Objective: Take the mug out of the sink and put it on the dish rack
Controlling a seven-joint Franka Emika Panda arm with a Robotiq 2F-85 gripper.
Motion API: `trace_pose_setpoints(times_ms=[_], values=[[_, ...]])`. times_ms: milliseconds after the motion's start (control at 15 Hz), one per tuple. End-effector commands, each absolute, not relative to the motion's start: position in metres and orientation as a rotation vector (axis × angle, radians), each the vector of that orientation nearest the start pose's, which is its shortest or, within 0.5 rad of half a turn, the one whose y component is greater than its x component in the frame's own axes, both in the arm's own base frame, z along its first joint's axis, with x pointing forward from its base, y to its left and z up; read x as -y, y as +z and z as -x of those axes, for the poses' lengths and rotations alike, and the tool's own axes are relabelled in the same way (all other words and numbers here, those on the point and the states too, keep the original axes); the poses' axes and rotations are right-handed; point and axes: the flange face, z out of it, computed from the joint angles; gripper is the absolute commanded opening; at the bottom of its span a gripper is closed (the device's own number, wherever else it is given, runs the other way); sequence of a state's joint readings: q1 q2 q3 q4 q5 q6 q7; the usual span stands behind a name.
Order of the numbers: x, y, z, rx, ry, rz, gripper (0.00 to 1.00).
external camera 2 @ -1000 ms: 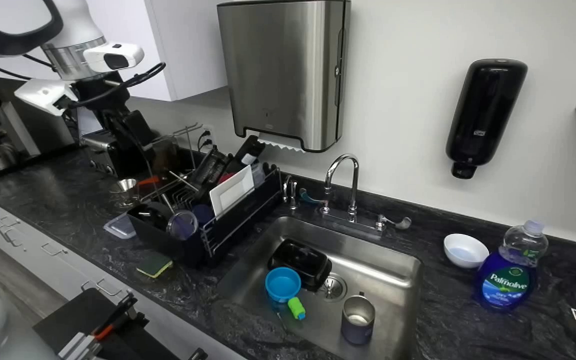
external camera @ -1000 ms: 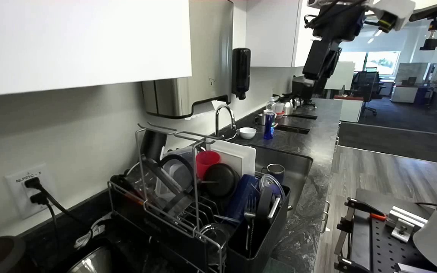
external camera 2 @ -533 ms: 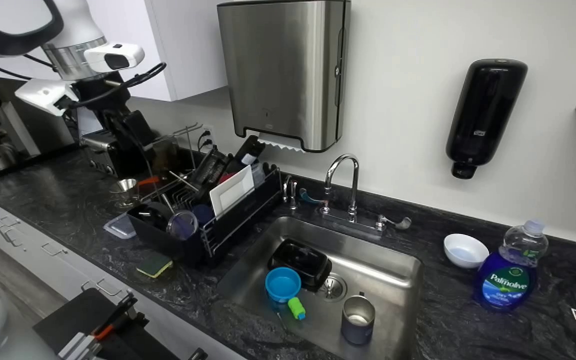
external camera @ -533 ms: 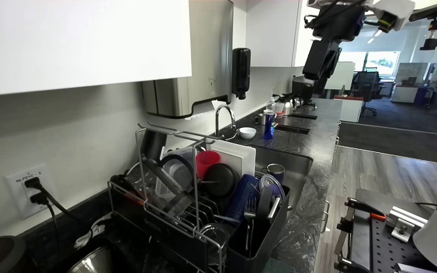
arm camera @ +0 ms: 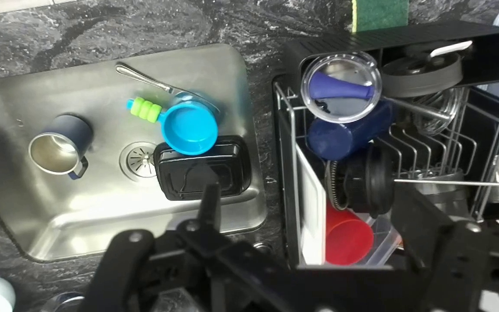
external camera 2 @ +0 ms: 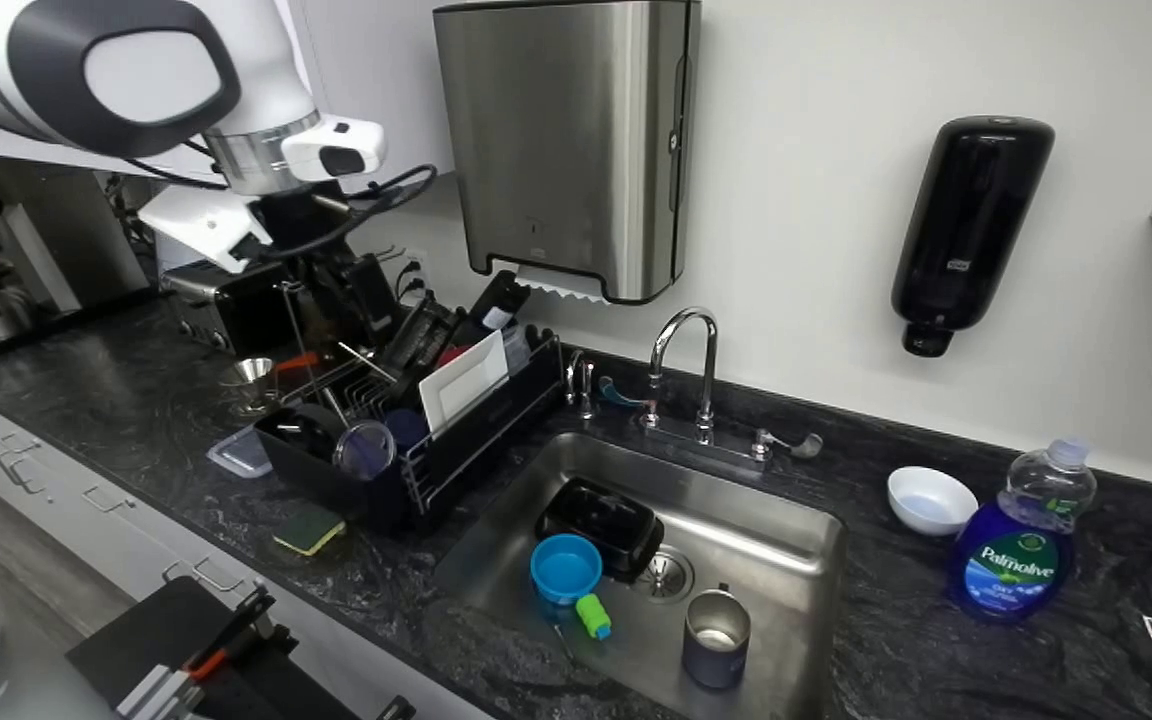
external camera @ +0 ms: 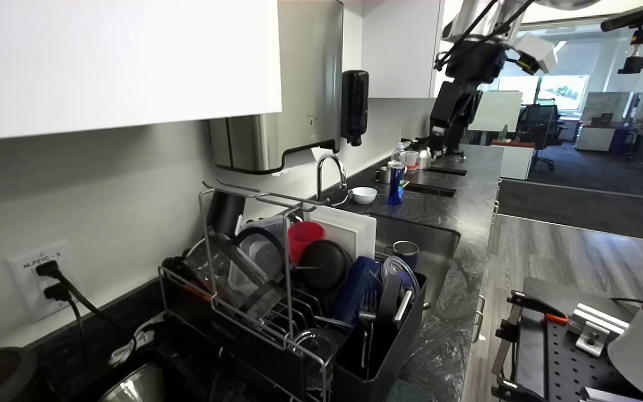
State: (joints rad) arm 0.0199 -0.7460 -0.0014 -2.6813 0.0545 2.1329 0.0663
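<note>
At the bottom of a stainless-steel sink (arm camera: 102, 212), a dark navy mug (arm camera: 65, 143) stands upright near the drain (arm camera: 139, 160). On the drain's other side lie a glossy black container (external camera 2: 601, 525) and a bright blue handled cup (arm camera: 190, 128). Beside the sink stands the black dish rack (external camera 2: 491, 425), holding a white plate (arm camera: 312, 208) on edge and a red cup (arm camera: 348, 238). Overhead, well apart from the mug, the gripper (arm camera: 306, 193) is released, its fingers (arm camera: 209, 208) spread wide.
</note>
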Motion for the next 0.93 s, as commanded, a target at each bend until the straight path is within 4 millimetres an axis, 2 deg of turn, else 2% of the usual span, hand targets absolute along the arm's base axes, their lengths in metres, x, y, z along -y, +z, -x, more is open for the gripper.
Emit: trace_pose_setpoints(times_ms=[0, 267, 533, 667, 867], values=[[0.027, 0.452, -0.370, -0.148, -0.290, 3.081, 1.00], [0.068, 0.420, -0.405, -0.155, -0.283, 3.096, 1.00], [0.095, 0.391, -0.438, -0.103, -0.205, 3.115, 1.00], [0.114, 0.381, -0.450, -0.103, -0.150, 3.122, 1.00], [0.152, 0.370, -0.464, -0.138, -0.108, 3.135, 1.00]])
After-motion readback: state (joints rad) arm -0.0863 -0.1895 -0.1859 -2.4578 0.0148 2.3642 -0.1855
